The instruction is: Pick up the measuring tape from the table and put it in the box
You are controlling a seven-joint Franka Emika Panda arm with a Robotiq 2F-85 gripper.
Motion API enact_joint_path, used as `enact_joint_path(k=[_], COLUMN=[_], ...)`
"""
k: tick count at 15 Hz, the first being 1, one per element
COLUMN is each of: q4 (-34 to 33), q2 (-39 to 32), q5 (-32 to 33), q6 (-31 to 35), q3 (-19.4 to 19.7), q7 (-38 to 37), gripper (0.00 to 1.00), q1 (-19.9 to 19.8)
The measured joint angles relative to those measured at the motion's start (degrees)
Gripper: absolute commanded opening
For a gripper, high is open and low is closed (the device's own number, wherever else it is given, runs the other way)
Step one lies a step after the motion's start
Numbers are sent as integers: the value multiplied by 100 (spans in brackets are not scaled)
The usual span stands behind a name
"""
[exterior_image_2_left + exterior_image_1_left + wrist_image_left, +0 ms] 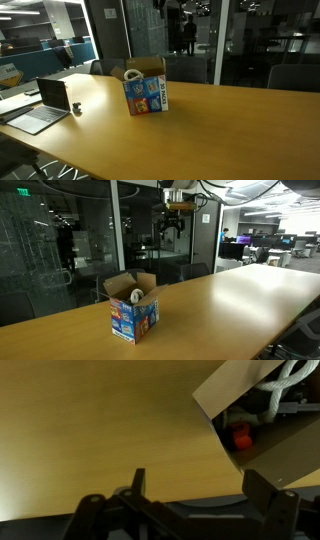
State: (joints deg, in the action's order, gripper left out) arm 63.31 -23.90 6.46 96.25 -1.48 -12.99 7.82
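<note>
The box [133, 317] stands on the tan table [235, 295], with blue printed sides and open brown flaps; it shows in both exterior views [147, 93]. In the wrist view the open box [290, 460] is at the upper right. A small red-orange and black measuring tape [240, 436] lies inside it beside a white looped object [291, 374]. My gripper [200, 478] is open and empty, above the bare table next to the box. In an exterior view the gripper [175, 222] hangs high above the table, behind the box.
An open laptop [46, 106] and a small dark object [77, 108] sit on the table [230, 130] near one end. Office chairs [196, 271] stand along the far edge, with glass walls behind them.
</note>
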Motion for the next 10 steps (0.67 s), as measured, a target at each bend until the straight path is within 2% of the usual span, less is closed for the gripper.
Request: enact_joint_path(k=[4, 10], q4=[1190, 3061], q2=[559, 1287], q5=[-210, -1145], q6=[529, 541], q3=[-12, -26], q7=[26, 215], gripper=[100, 100], q1=[-122, -293])
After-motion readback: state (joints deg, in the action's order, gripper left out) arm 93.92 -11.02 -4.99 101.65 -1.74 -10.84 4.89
